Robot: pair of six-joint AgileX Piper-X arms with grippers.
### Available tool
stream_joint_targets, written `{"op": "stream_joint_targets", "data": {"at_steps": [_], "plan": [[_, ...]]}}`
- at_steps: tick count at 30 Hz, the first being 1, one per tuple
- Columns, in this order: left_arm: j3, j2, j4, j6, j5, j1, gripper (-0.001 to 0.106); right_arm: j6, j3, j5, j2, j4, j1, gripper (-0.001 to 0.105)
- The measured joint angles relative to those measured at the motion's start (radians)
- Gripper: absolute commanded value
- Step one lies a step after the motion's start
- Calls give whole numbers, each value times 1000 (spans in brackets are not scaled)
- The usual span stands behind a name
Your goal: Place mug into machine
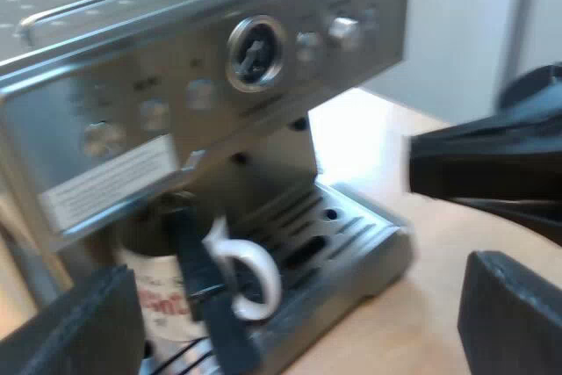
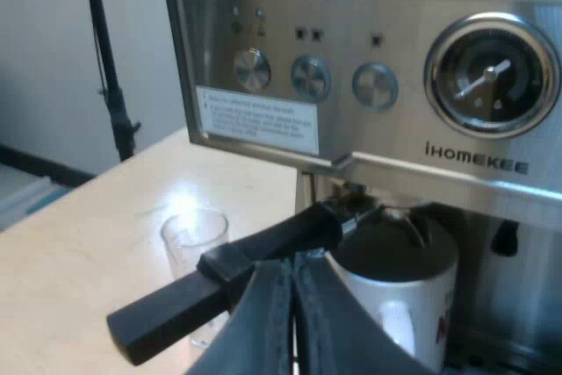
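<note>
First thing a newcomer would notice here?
The white mug with red lettering, at the drip tray under the machine's head, with the right gripper close against it. Next come the round gauge on the machine's front and the holder's dark handle jutting out, with a glass on the table nearby.

I take this for a lab or test room rather than a home kitchen. The espresso machine stands on a pale wooden surface, with a measuring glass near it. Behind is a plain white wall with a dark skirting strip, and a black equipment stand rises against it.
</note>
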Motion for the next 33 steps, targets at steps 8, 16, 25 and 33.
{"op": "stream_joint_targets", "data": {"at_steps": [8,16,25,33], "plan": [[0,20,-60,0,-65,0,79,-36,-110,1,43,95,-34,0],[0,68,-76,0,-75,64,79,-39,-128,-46,84,100,-100,0],[0,103,-83,0,87,173,79,-43,-132,-75,178,-2,-130,0],[0,103,-87,12,141,173,79,-43,-227,-58,277,-6,-136,0]]}}
